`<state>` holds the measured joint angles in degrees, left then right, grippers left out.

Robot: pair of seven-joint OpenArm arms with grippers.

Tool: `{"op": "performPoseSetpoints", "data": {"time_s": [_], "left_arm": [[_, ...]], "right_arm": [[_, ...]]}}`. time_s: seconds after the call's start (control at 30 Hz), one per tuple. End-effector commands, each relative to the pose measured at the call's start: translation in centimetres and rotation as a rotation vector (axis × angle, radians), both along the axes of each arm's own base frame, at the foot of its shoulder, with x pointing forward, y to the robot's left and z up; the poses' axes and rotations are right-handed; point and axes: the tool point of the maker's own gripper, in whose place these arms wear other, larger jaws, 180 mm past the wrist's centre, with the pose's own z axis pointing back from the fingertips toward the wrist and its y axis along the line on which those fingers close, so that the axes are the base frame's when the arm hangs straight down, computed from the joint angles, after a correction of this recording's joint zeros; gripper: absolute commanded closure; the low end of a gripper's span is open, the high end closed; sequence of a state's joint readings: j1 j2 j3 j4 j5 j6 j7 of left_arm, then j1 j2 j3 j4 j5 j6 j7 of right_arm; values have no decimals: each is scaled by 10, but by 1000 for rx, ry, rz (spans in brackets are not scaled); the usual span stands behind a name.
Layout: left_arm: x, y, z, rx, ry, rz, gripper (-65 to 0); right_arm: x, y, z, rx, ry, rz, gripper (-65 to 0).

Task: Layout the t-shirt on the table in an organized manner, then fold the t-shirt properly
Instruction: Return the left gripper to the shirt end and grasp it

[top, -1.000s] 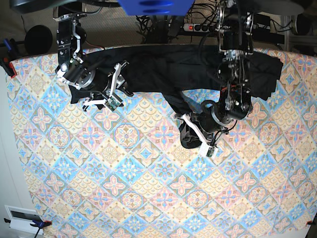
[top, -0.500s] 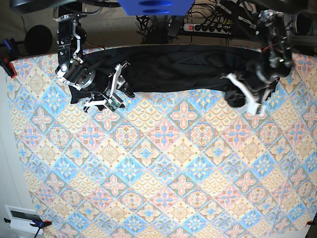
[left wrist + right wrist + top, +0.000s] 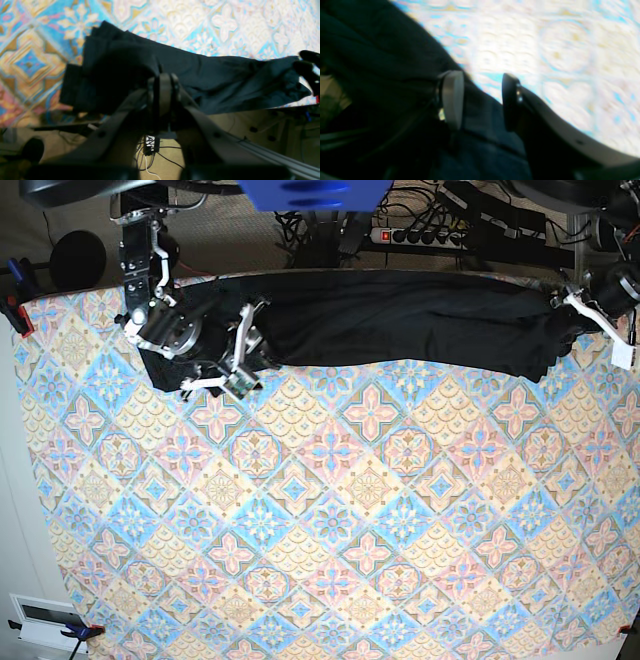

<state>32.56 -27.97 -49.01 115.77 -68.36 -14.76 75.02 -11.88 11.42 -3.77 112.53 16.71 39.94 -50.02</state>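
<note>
Lying as a long black band along the top edge of the table [image 3: 330, 510]: t-shirt [image 3: 400, 315] | left gripper [image 3: 588, 302] clenched on the shirt's end, upper right of frame | right gripper [image 3: 235, 358] jaws parted over fabric, upper left, nothing grasped

a power strip [image 3: 420, 235] with a red switch lies on the floor past the far edge among black cables [image 3: 310, 230], near a round black object [image 3: 78, 258] at left.
</note>
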Motion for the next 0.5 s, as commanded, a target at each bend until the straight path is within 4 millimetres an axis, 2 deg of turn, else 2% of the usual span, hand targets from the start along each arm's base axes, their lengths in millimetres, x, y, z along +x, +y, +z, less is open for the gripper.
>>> {"op": "performPoseSetpoints", "data": {"time_s": [0.0, 0.1, 0.2, 0.27, 0.37, 0.47], "left_arm": [[4, 6, 8, 27, -22, -5, -2], [4, 10, 2, 65, -5, 6, -2], [17, 4, -7, 66, -4, -1, -3], [17, 3, -18, 84, 26, -5, -15], [14, 4, -31, 129, 71, -14, -82], [12, 1, -39, 162, 104, -40, -177]], "right_arm": [[4, 5, 12, 30, -37, 12, -238], [1, 11, 11, 34, -33, 29, -238], [2, 11, 12, 35, -36, 28, -238], [3, 9, 12, 34, -38, 24, -238], [3, 9, 13, 34, -40, 22, -238], [3, 8, 13, 33, -41, 20, -238]]}}
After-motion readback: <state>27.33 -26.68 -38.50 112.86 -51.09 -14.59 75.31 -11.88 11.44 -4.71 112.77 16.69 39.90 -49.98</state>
